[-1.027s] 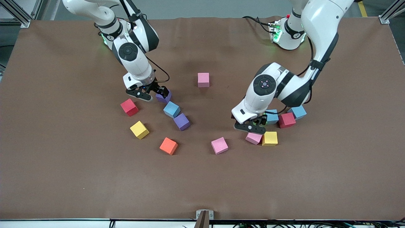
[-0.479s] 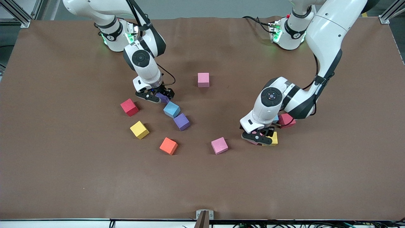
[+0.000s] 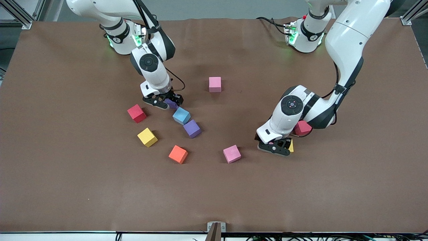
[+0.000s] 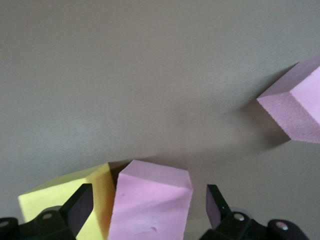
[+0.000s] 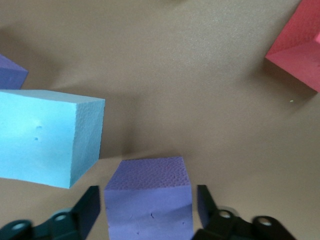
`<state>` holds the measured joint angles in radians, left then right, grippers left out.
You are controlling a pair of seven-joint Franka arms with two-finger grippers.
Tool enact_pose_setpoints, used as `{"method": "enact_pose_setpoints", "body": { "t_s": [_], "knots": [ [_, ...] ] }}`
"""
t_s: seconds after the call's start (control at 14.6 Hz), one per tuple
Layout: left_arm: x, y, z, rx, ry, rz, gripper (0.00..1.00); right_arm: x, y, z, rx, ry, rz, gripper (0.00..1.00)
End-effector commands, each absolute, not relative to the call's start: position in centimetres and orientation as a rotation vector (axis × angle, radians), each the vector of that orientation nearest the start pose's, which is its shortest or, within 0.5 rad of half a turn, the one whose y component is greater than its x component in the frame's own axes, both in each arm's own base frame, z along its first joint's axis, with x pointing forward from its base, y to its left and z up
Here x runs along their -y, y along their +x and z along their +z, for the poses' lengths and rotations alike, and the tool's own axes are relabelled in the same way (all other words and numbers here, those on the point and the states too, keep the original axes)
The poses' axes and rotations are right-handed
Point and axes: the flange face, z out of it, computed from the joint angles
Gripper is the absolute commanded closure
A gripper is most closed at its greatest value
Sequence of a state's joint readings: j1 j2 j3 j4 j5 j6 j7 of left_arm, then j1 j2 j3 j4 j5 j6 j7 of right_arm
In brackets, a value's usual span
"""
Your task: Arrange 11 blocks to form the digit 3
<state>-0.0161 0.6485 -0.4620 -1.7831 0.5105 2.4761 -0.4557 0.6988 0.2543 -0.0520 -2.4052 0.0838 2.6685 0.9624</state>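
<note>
My right gripper [image 3: 166, 101] is down at the table and open, its fingers narrowly astride a purple block [image 5: 148, 200] with a thin gap on each side. A light blue block [image 3: 181, 115] and a second purple block [image 3: 192, 129] lie just nearer the front camera. My left gripper [image 3: 276, 147] is open and low around a pink block [image 4: 150, 205], which the hand hides in the front view. One of its fingers sits over the adjoining yellow block [image 4: 65, 192]. The blocks lie scattered, and no digit 3 shows.
A red block [image 3: 136, 113], a yellow block [image 3: 147, 137] and the orange cube [image 3: 178, 154] lie toward the right arm's end. Pink blocks sit mid-table [image 3: 232, 154] and farther back [image 3: 215, 84]. Another red block [image 3: 303, 128] peeks out under the left arm.
Both grippers came down onto their blocks. The left hand moved toward the front camera and now covers the pink and light blue blocks. The right gripper's fingers have narrowed around the purple block.
</note>
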Motion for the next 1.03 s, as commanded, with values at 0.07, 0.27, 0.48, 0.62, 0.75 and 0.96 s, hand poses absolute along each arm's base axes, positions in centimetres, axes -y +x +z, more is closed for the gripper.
{"method": "enact_pose_setpoints", "body": {
  "t_s": [0.07,0.27,0.48,0.62,0.75,0.96],
  "knots": [
    [28.6,60.7,22.9,-0.512,-3.098,-0.280,0.01,-30.0,39.4,20.8,-0.708,-3.027,0.016,0.62],
    [28.0,60.9,22.3,-0.527,-3.089,-0.286,0.01,-31.0,38.8,21.0,-1.021,-2.936,0.022,0.99],
    [27.9,60.7,21.7,-0.535,-3.087,-0.275,0.01,-32.1,38.0,21.4,-1.398,-2.777,0.031,1.00],
    [27.8,60.6,21.5,-0.531,-3.088,-0.268,0.03,-33.3,37.0,21.6,-1.582,-2.676,0.034,1.00],
    [27.8,60.4,21.3,-0.532,-3.087,-0.261,0.14,-34.1,36.4,22.1,-1.764,-2.550,0.037,1.00],
    [27.8,60.0,20.9,-0.529,-3.086,-0.238,0.37,-34.7,35.8,22.2,-1.979,-2.392,0.045,1.00]
  ]
}}
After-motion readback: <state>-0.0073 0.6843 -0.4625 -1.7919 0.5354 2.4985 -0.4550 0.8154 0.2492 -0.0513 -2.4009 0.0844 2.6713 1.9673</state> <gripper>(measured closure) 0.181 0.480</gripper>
